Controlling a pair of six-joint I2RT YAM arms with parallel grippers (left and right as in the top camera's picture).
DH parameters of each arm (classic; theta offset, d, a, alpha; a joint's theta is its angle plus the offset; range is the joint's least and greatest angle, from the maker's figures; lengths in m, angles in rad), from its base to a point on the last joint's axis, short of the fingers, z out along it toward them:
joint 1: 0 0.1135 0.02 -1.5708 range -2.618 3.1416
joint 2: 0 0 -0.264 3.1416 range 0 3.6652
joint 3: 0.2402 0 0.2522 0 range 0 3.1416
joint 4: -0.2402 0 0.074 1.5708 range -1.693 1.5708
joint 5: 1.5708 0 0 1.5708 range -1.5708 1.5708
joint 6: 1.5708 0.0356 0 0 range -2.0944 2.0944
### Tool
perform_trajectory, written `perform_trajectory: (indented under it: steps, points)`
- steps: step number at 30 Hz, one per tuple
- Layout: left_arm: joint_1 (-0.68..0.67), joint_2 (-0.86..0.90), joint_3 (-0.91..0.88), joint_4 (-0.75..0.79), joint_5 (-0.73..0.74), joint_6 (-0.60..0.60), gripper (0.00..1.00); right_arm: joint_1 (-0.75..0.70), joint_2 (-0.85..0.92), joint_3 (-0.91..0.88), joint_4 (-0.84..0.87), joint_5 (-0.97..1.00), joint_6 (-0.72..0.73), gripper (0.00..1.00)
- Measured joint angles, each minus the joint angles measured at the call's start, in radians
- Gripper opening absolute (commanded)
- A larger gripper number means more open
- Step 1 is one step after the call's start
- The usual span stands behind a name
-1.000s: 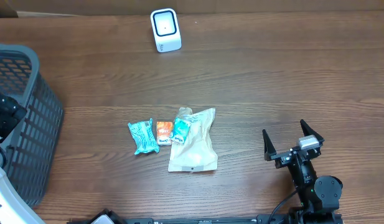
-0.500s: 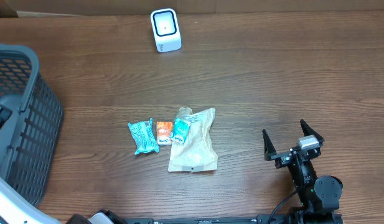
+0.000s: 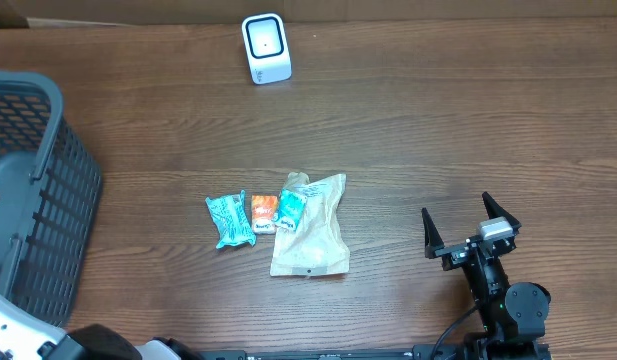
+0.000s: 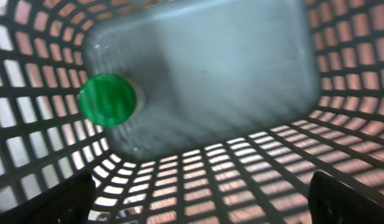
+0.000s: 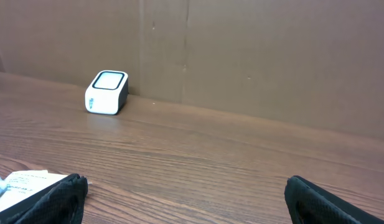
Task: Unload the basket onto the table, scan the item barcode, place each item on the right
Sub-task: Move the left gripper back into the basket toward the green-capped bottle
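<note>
Surface: wood-grain table point(image 3: 438, 120) is filling the overhead view, and a brown cardboard wall point(image 5: 272, 56) is standing behind it in the right wrist view.
Scanner: a white scanner point(image 3: 265, 47) is standing at the top centre of the overhead view, its window facing up, well apart from the packets.
Items: four are lying in a row at the centre of the overhead view. From left to right these are a teal packet point(image 3: 229, 220), an orange packet point(image 3: 264, 213) just beside it, a second teal packet point(image 3: 292, 208), and a beige pouch point(image 3: 310, 240) that the second teal packet is overlapping. Nothing is gripping any of them.
Basket: a grey mesh basket point(image 3: 63, 200) is sitting at the left edge of the overhead view.
Left gripper: the left gripper point(image 4: 201, 202) is pointing into the basket, fingers spread wide at the bottom corners of the left wrist view, holding nothing.
Basket floor: a round green thing point(image 4: 107, 100) is lying at the upper left of the left wrist view, too blurred to identify.
Right gripper: the right gripper point(image 3: 457, 212) is hovering at the lower right of the overhead view, fingers spread wide and empty, well apart from the pouch.
</note>
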Motion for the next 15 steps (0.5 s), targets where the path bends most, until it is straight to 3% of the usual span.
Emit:
perform_trajectory:
  steps: [6, 15]
  points:
    - [0.056, 0.027, -0.037, 0.013, -0.04, 0.0, 0.95, 0.0, 0.0, 0.0, 0.0, 0.0, 0.0, 1.0]
    - [0.117, 0.039, -0.298, 0.196, -0.106, 0.031, 0.98, 0.0, 0.0, 0.0, 0.0, 0.0, 0.0, 1.0]
